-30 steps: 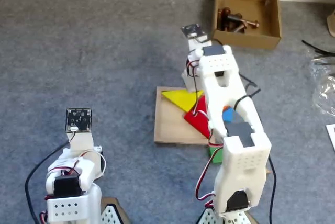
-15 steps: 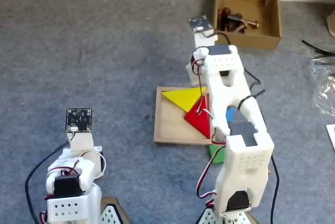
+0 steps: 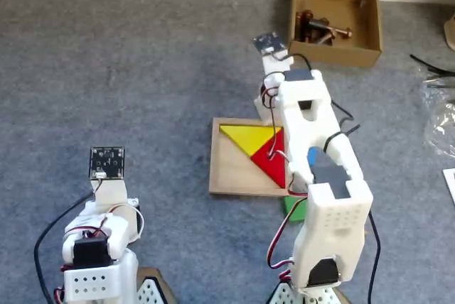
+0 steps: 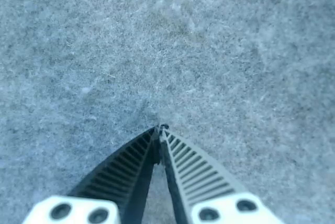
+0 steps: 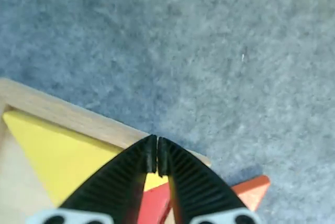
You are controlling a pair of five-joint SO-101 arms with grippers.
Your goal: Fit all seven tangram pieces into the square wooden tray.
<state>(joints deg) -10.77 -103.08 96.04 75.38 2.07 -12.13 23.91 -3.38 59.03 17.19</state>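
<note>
Right pincer (image 5: pixel 157 149) closed, empty, over far rim of tray (image 3: pixel 231 172). Yellow triangle (image 3: pixel 249 137) in tray, long edge along that rim, apex inward, touching red triangle (image 3: pixel 272 163). Green piece (image 3: pixel 293 209) outside tray's near corner, under arm (image 3: pixel 313 126).

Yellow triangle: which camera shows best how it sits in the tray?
The high view: nearly the whole yellow triangle lies flat along the far edge of the tray, touching the red triangle. The right wrist view catches part of it behind the shut right gripper. The left wrist view faces carpet instead.
</note>
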